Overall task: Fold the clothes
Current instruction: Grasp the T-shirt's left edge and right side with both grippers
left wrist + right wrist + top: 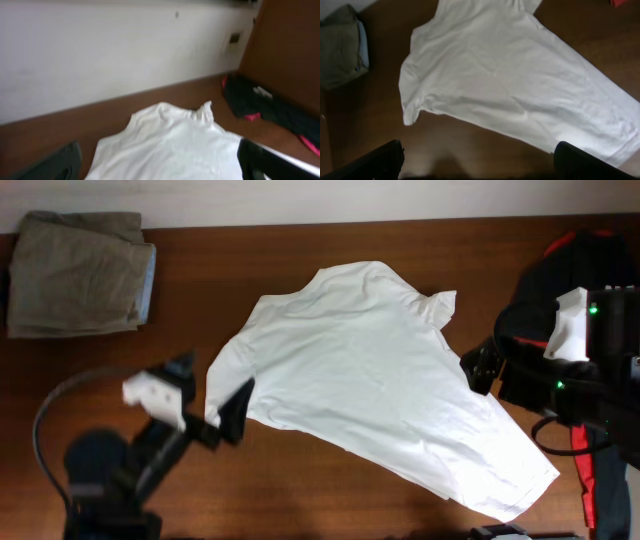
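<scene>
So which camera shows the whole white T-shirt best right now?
Overhead. It shows the T-shirt spread out, collar to hem, with both sleeves in frame. The right wrist view is close and sharp but cuts off the collar and the far hem corner. The left wrist view is blurred and shows only the collar end.

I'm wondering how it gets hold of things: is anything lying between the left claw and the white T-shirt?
Nothing visible does. The left claw hangs open high above the table. The folded khaki garment lies well off to the side, out of the way.
</scene>
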Robot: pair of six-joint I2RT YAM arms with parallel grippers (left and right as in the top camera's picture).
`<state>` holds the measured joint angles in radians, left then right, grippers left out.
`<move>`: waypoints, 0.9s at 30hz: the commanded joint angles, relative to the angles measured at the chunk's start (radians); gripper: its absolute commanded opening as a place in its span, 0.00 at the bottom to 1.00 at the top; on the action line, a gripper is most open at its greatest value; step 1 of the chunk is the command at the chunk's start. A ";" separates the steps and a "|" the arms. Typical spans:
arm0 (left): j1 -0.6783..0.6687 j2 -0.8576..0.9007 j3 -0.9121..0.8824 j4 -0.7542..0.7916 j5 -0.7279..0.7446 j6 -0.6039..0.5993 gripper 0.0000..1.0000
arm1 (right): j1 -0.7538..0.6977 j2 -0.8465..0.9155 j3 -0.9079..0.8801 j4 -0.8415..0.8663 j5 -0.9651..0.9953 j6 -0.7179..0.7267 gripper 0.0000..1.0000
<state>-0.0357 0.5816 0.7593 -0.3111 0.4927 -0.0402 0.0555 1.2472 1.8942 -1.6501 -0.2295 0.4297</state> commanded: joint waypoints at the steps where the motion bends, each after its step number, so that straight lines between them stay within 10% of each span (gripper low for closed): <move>1: 0.014 0.268 0.237 -0.209 -0.046 0.051 0.99 | -0.003 -0.002 0.002 -0.024 0.005 -0.014 0.99; 4: 0.082 0.568 0.423 -0.476 -0.101 0.041 0.99 | -0.003 0.009 0.002 -0.047 0.006 -0.098 0.99; 10: 0.142 1.057 0.453 -0.492 -0.134 0.040 0.99 | -0.003 0.089 -0.095 -0.047 0.005 -0.111 0.99; 22: 0.140 1.326 0.452 -0.604 -0.333 0.010 0.68 | -0.003 0.113 -0.557 0.192 0.005 -0.062 0.99; 24: 0.140 1.336 0.452 -0.605 -0.333 0.010 0.56 | -0.003 0.113 -0.644 0.245 0.006 -0.002 0.99; 27: 0.141 1.344 0.452 -0.577 -0.336 0.010 0.08 | -0.003 0.112 -0.782 0.299 0.051 0.095 0.99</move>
<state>0.1005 1.9022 1.2064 -0.9058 0.1642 -0.0292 0.0555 1.3624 1.1934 -1.3712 -0.2272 0.4206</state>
